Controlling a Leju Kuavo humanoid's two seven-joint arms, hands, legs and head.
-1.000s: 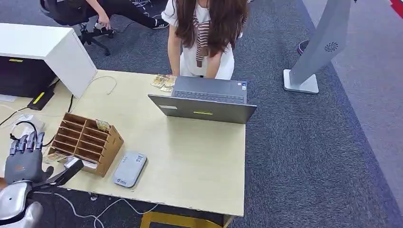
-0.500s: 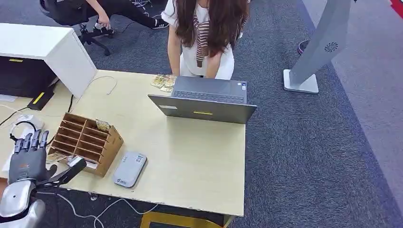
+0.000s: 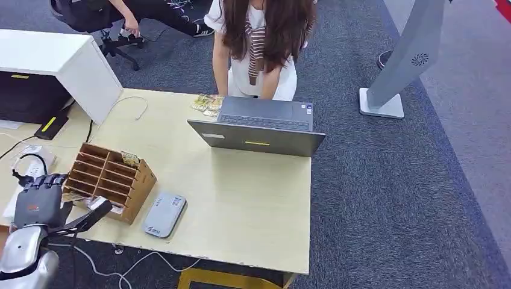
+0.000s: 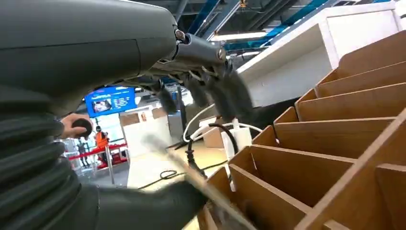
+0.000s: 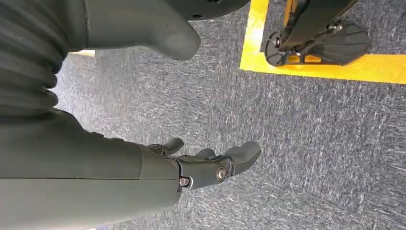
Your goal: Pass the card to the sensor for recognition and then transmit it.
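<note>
While your left hand [image 3: 39,201] curls its fingers beside the wooden organizer [image 3: 108,180] at lower left, the grey sensor [image 3: 164,214] lies just right. An open laptop [image 3: 262,129] and a person [image 3: 260,42] occupy top centre. Whether that hand holds a card, you cannot tell; your right hand [image 5: 206,165] hangs loosely open, holding nothing.

The left robot hand [image 4: 201,96] is motion-blurred, and the card [image 4: 191,177] is perhaps pinched.
</note>
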